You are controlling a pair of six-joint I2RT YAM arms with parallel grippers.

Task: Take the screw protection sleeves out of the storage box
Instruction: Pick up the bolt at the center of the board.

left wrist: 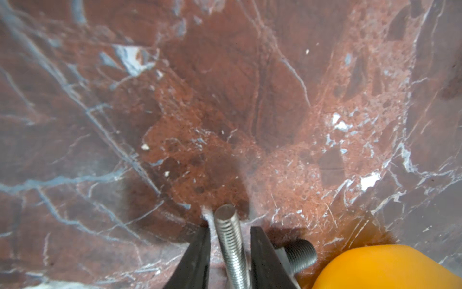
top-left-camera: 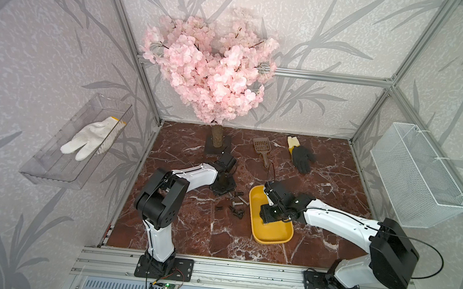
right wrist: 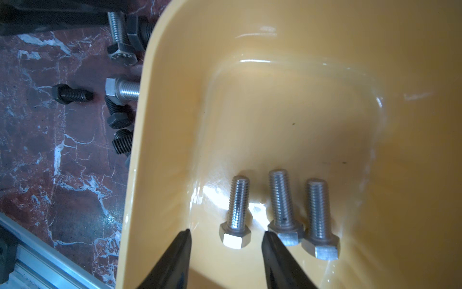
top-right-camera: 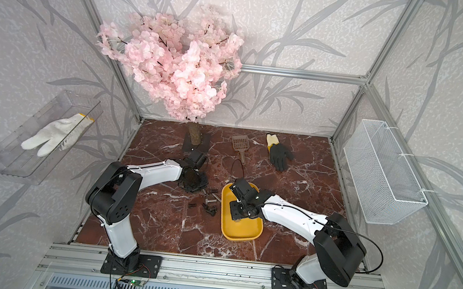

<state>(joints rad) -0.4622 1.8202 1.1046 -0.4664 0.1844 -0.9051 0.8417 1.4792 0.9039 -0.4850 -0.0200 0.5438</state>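
**Sleeves out, bolts in.** Near the front of the red marble tabletop, right of centre, sits the yellow storage box. The right gripper hangs low inside it, fingers spread and holding nothing. Its tips flank the head of one of three silver hex-head bolts lined up on the box floor. No black piece shows in the box, though the patch under the gripper is hidden.

The screw protection sleeves lie on the tabletop just beside the box's left rim, mixed with more silver bolts. In the right wrist view one sleeve lies apart from the rest.

Farther back, by the box's far left corner, the left gripper points down at the tabletop. Its fingers stand narrowly apart on either side of a silver bolt; whether they pinch it cannot be told. A second bolt lies just beside them.

Along the back edge are a brown scoop, a black glove and a pink blossom tree.

The removal is not yet complete, and the step in hand appears to be reaching for a bolt to take it out of the box. The next move calls for the right gripper to lower and close on a bolt, so it can be lifted out.
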